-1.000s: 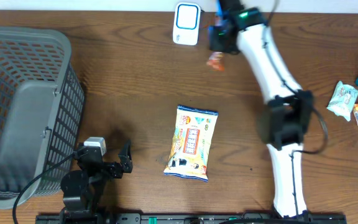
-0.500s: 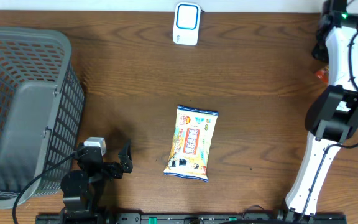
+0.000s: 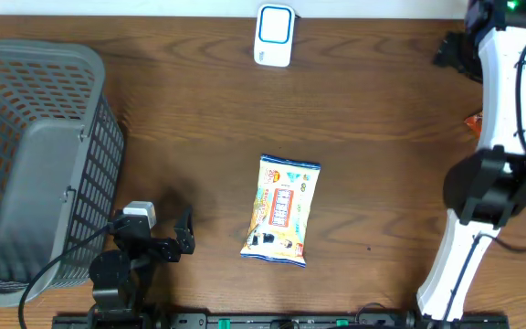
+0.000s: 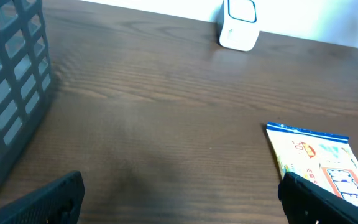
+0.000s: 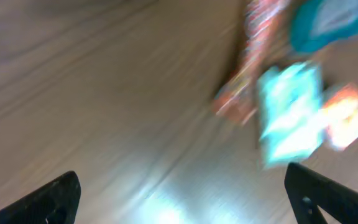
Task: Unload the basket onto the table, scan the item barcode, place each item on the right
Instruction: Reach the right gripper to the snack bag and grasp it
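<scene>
Right tool (image 5: 182,193), moved from scanner (image 3: 274,35) to the right edge of the worktop (image 3: 199,119), now stands open; orange packet (image 3: 472,120) released, scan apparently complete.

Blurred packets (image 5: 289,112) on table (image 5: 104,112) beyond spread fingers (image 5: 55,196)

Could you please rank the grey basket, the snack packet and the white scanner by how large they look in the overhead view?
Largest to smallest in the overhead view:
1. grey basket, by far the largest
2. snack packet, clearly smaller
3. white scanner, the smallest, about half the packet's length
</scene>
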